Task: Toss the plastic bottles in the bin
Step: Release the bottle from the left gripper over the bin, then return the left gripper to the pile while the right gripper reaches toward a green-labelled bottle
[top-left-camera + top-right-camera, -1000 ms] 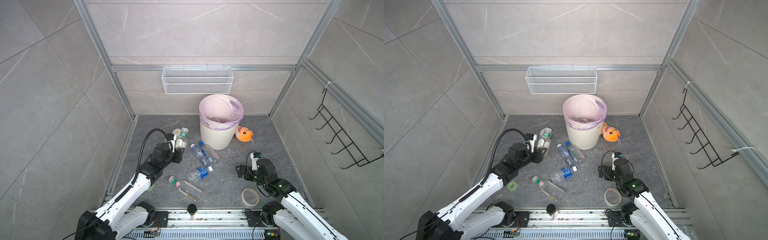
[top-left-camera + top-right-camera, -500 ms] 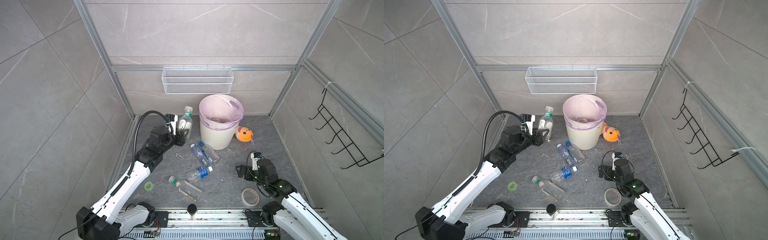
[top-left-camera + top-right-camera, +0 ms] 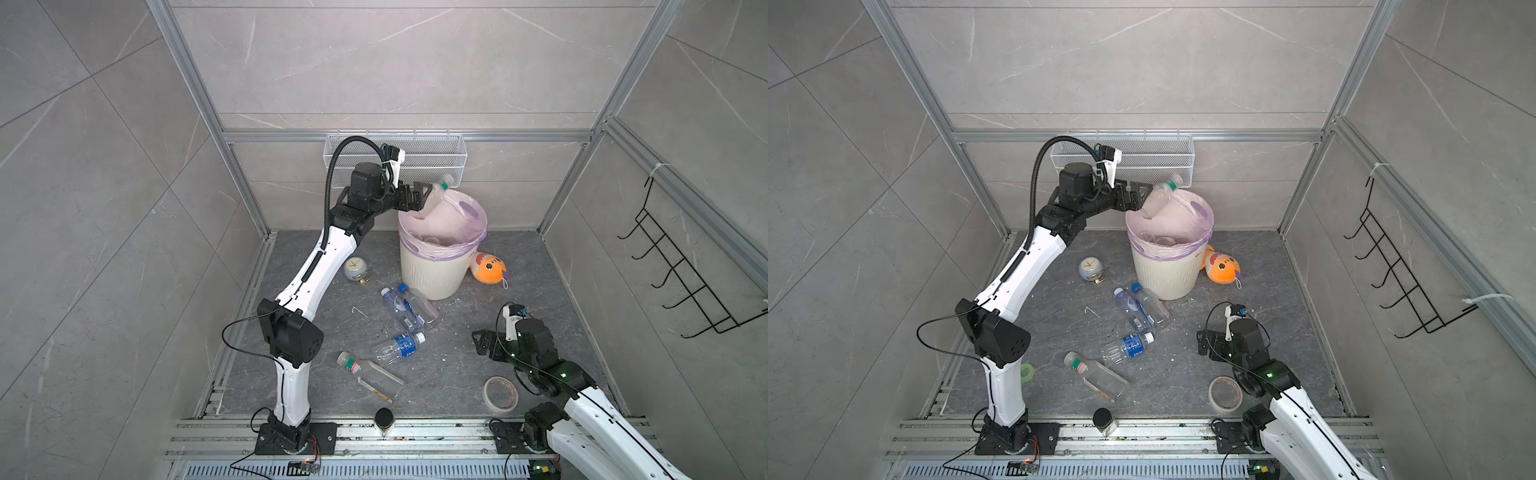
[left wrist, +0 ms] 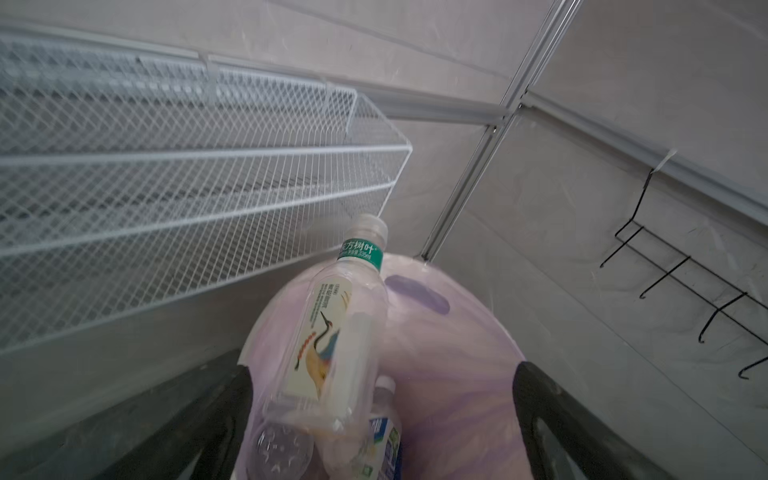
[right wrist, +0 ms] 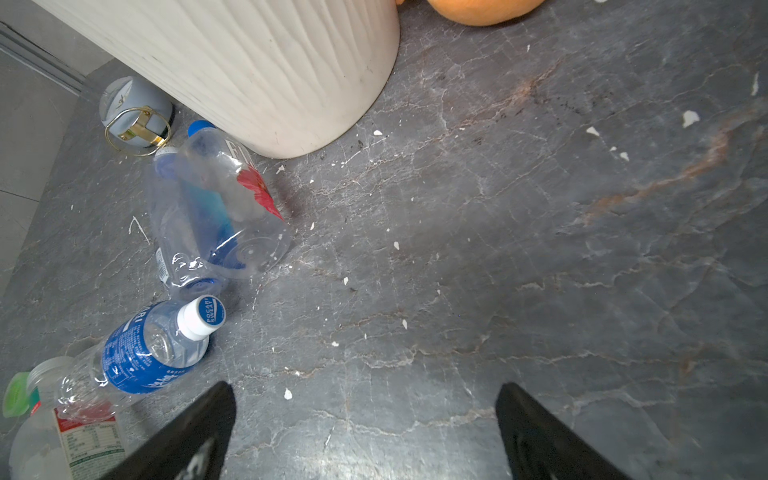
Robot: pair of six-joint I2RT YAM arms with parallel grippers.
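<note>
Left hand risen, spread; clear bottle (green-banded) over ribbed bin.

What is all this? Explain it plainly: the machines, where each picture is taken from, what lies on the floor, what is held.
Two white robot arms with pincer grippers. Both top views look down on the whole scene; each wrist view looks out past one arm's pincer. The left gripper, jaws wide, grips nothing: a green-banded bottle tips loose over the bin. The right gripper is open, empty. On the floor: four bottles, an alarm clock, an orange toy, a tape roll.
</note>
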